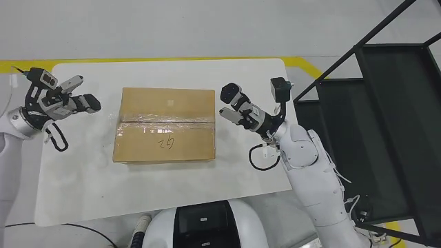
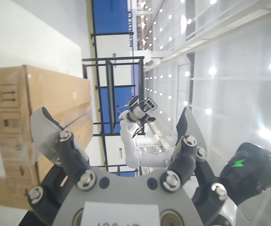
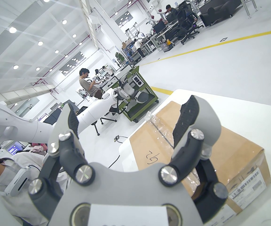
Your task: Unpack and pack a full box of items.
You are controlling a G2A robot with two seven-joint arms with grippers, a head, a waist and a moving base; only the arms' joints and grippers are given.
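We see the box sitting closed near the middle of the white table. Its long axis runs parallel to the table's near edge, so its short ends face the left and right edges. The top flaps are shut, and a strip of clear tape follows the seam along that long axis. A handwritten mark sits on the half of the top nearer the near edge. A white label is stuck on the end that faces the right edge.

The left gripper hangs over the table by its left edge, with a clear gap to the box's left end. Its fingers are spread wide with nothing between them, and they point toward the box.

The right gripper is just beside the box's right end, between the box and the table's right edge. Its fingers are also spread apart and empty, and they face the box. We cannot tell whether a fingertip touches the cardboard.
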